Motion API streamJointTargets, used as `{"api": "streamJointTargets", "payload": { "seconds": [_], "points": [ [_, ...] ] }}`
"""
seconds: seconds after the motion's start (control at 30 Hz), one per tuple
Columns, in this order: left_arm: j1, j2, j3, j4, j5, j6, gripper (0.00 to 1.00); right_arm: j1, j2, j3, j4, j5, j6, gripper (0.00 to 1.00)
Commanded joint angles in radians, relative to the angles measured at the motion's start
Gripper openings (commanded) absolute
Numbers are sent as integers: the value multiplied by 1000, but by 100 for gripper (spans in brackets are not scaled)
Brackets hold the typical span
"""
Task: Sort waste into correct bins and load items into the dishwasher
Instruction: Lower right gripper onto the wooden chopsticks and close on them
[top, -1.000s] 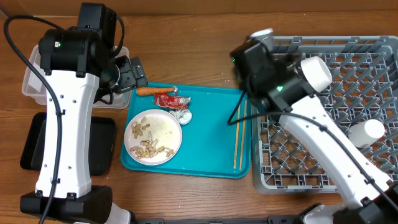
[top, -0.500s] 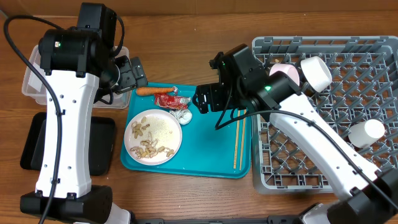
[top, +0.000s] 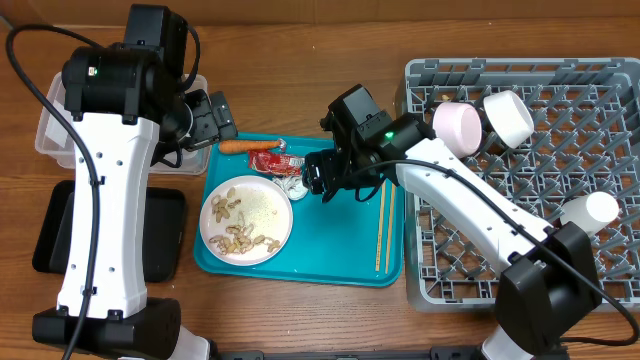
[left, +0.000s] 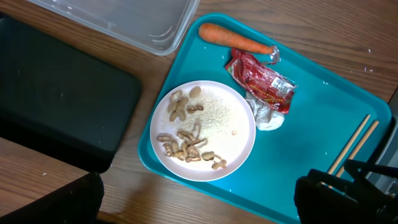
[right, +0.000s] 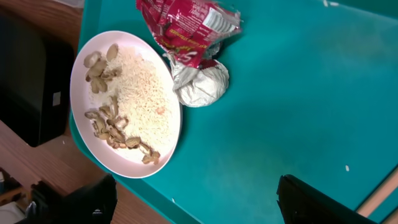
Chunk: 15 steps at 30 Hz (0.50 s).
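Note:
On the teal tray (top: 340, 255) lie an orange carrot (top: 240, 146), a crumpled red wrapper (top: 270, 160), a silver foil ball (top: 296, 184), a white plate (top: 262, 210) with peanut scraps (top: 238, 238), and two wooden chopsticks (top: 383, 225). My right gripper (top: 321, 179) is open and empty, hovering over the tray just right of the foil ball (right: 200, 84) and wrapper (right: 186, 28). My left gripper (top: 212, 118) is open and empty, high above the tray's upper left corner. The grey dish rack (top: 520, 260) holds a pink bowl (top: 458, 128) and white cups (top: 508, 117).
The clear plastic tub (top: 48, 135) sits at far left, partly behind my left arm, also in the left wrist view (left: 124, 22). The black tray (top: 165, 235) lies below it. Another white cup (top: 588, 212) lies at the rack's right side.
My right arm has swung left from the rack's edge across the tray and now hangs by the foil ball. The left arm has not moved.

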<state>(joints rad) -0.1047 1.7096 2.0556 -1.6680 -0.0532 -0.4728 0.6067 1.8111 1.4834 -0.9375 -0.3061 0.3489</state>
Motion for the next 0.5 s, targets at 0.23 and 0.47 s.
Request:
{"api": "streamJointTargets", "payload": {
  "seconds": [0.23,0.47],
  "points": [
    [0,3,8,4,-2,-14,100,-8,-13,-103,-122,320,276,72],
    [0,3,8,4,-2,-14,100,-24,-13,-240,-6,262,339,56]
  ]
}}
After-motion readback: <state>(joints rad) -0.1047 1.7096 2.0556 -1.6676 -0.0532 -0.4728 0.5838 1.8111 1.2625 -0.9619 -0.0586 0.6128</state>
